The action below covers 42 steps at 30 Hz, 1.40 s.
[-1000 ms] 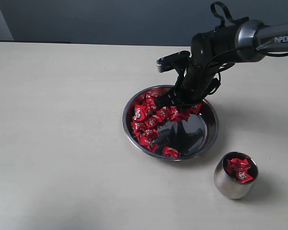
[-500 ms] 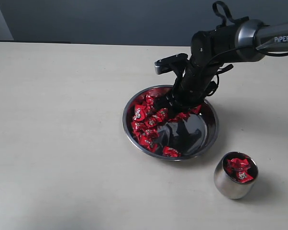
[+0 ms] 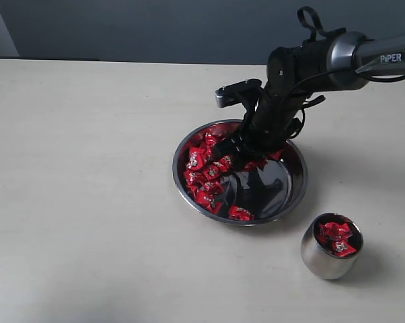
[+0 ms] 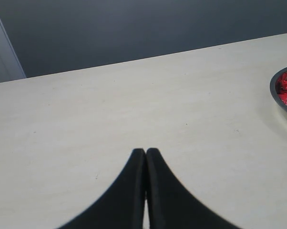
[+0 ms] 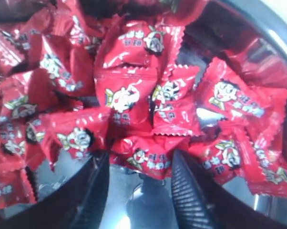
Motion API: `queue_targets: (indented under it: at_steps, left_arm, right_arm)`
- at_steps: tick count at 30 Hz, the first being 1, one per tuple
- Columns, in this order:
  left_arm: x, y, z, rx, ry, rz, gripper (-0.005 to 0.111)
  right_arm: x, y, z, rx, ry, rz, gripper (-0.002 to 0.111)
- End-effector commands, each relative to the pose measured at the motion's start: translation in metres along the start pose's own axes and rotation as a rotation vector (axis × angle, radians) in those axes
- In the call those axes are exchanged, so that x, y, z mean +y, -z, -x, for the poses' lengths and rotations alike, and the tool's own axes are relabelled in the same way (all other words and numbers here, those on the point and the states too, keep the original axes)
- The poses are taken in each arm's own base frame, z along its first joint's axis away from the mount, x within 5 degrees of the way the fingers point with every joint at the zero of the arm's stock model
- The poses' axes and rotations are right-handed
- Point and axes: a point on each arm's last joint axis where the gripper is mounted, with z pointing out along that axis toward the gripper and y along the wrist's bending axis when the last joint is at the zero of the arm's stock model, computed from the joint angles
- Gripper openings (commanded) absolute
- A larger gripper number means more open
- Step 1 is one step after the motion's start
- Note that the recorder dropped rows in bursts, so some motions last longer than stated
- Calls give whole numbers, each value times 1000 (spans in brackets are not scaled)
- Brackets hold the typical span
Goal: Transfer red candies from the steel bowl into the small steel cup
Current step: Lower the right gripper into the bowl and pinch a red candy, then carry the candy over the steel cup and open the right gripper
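Shifted right claw (image 5: 139,164); one bowl (image 3: 273,192), one cup (image 3: 323,260).

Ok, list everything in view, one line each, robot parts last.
table: one, pale beige, under everything
wall: one, dark grey, behind the table
steel bowl: one, shiny, mid-table
small steel cup: one, polished, apart from the bowl, right and nearer in the exterior view
red candies: many, red wrappers, heaped on the bowl's left side
red candies in the cup: a few, red, up to its rim
right gripper: one, black, open, fingertips among the bowl's candies
left gripper: one, black, shut, over bare table beside the bowl
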Motion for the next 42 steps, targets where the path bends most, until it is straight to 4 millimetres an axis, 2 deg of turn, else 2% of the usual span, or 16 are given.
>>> queue_targets:
  at_steps: [1, 4, 6, 10, 11, 17, 21, 26, 28, 30, 39, 42]
  left_arm:
    - [0, 0, 1, -11, 2, -8, 0]
    - [0, 0, 1, -11, 2, -8, 0]
    - [0, 0, 1, -11, 2, -8, 0]
    - [0, 0, 1, -11, 2, -8, 0]
    - [0, 0, 1, -11, 2, -8, 0]
    - [0, 0, 1, -11, 2, -8, 0]
    - [0, 0, 1, -11, 2, -8, 0]
    - [0, 0, 1, -11, 2, -8, 0]
    - [0, 0, 1, -11, 2, -8, 0]
    - [0, 0, 1, -11, 2, -8, 0]
    - [0, 0, 1, -11, 2, -8, 0]
    - [0, 0, 1, -11, 2, -8, 0]
  right_arm:
    - [-3, -5, 0, 1, -9, 5, 42]
    - [-2, -5, 2, -11, -14, 7, 42]
    - [-2, -5, 2, -11, -14, 7, 38]
    - [-2, -5, 2, -11, -14, 7, 17]
    - [-2, -5, 2, -11, -14, 7, 8]
    - [-2, 1, 0, 12, -5, 6, 6]
    - [0, 19, 2, -17, -4, 6, 6]
    - [6, 69, -1, -36, 10, 17, 6]
    - [9, 87, -9, -22, 14, 23, 6]
    - [12, 105, -29, -36, 12, 25, 6]
    - [19, 148, -115, -81, -45, 22, 6]
    - [22, 157, -138, -76, -64, 25, 6]
